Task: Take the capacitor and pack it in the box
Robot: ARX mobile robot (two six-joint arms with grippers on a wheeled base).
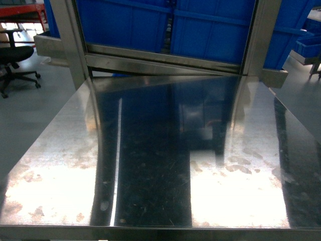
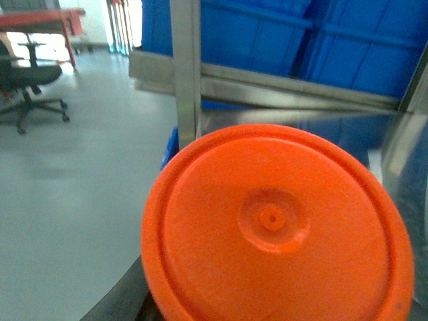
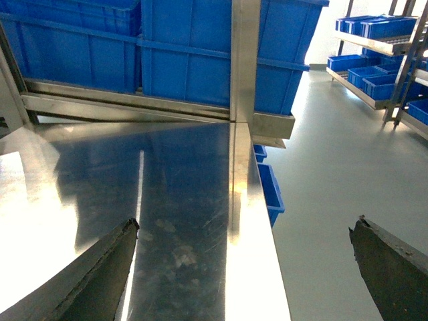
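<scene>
Right pincer [image 3: 244, 267]: dark, rough-edged fingers [image 3: 100, 274]

We see only one thing that may belong to the task: an orange disc [image 2: 274, 227], in the left wrist view alone. It is round, smooth plastic, with a raised ring just inside its edge and a shallow round dimple at the middle that bears a small nub. It faces the camera flat-on and very close, filling the lower right of that view and running off the bottom edge. It sits before the table's [image 2: 294, 117] near left corner. What bears it is hidden. We cannot tell whether it is the capacitor.
</scene>
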